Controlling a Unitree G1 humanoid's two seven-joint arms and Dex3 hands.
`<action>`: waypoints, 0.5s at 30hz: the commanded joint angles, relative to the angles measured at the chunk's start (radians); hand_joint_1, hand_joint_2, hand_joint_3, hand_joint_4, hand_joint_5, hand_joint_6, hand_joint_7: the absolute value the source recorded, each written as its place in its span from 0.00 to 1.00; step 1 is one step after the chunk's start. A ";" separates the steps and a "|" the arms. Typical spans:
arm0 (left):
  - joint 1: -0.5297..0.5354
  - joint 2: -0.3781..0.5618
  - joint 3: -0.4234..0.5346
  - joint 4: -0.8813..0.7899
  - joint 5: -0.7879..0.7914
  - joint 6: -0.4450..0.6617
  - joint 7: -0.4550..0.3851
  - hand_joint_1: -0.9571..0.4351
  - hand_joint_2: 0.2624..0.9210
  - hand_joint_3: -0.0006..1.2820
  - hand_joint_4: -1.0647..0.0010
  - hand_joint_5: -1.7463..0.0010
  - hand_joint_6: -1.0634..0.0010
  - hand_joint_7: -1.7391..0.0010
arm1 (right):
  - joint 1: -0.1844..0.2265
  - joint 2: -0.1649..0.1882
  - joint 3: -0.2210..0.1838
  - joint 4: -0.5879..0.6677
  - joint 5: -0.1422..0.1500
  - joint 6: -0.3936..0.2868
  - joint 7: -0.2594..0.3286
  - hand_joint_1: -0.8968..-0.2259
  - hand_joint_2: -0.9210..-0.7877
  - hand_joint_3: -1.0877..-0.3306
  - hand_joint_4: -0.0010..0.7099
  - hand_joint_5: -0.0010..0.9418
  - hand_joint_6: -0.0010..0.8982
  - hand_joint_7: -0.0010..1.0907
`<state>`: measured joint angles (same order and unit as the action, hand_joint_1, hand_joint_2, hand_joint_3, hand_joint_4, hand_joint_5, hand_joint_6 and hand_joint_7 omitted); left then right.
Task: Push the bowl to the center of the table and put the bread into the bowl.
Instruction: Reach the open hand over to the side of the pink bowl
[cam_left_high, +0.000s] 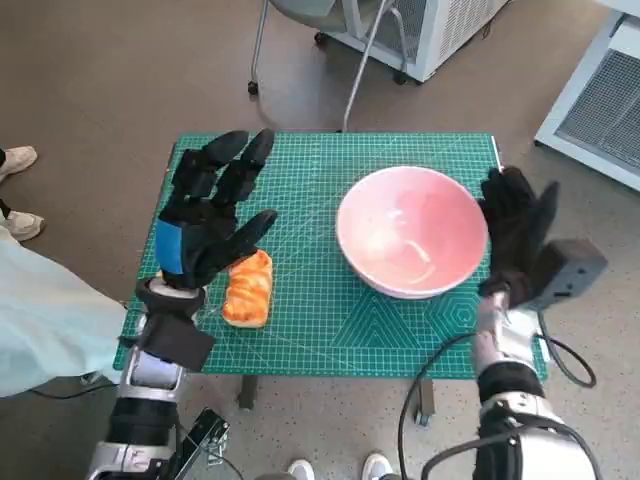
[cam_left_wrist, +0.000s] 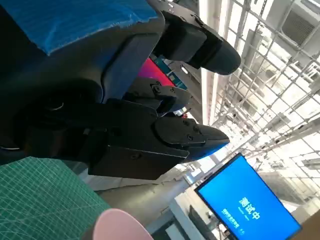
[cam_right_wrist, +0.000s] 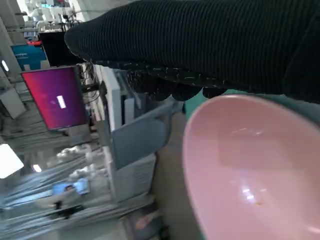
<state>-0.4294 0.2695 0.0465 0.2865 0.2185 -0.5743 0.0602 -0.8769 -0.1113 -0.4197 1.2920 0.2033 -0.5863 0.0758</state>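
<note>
Head view shows the bread (cam_left_high: 248, 288) near the mat's (cam_left_high: 330, 330) front-left edge, the left hand (cam_left_high: 213, 208) hovering over it, fingers spread, holding nothing. Green mat lies open between bread and pink bowl (cam_left_high: 412, 231). Right hand (cam_left_high: 518, 226), fingers spread, sits against the bowl's right rim.

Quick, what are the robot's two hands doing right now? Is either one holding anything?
Left hand: open, fingers spread above the bread, holding nothing.
Right hand: open, beside the pink bowl, not gripping it.
</note>
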 joint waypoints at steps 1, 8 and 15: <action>0.035 0.012 0.014 -0.073 -0.008 0.039 -0.009 0.54 1.00 0.16 0.61 1.00 0.75 0.56 | -0.034 0.037 -0.005 0.019 0.008 0.037 -0.019 0.58 0.00 0.41 0.37 0.01 0.22 0.39; 0.067 0.014 0.024 -0.135 -0.007 0.077 -0.011 0.55 1.00 0.16 0.61 1.00 0.78 0.53 | -0.064 0.046 0.015 0.028 -0.025 0.064 -0.049 0.58 0.00 0.41 0.40 0.02 0.23 0.45; 0.098 0.014 0.035 -0.190 0.002 0.111 -0.006 0.56 1.00 0.16 0.61 1.00 0.79 0.50 | -0.095 0.059 0.037 0.035 -0.052 0.101 -0.070 0.56 0.00 0.41 0.41 0.01 0.19 0.52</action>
<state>-0.3512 0.2759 0.0718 0.1303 0.2207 -0.4819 0.0521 -0.9677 -0.0684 -0.3909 1.3055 0.1619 -0.5188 0.0231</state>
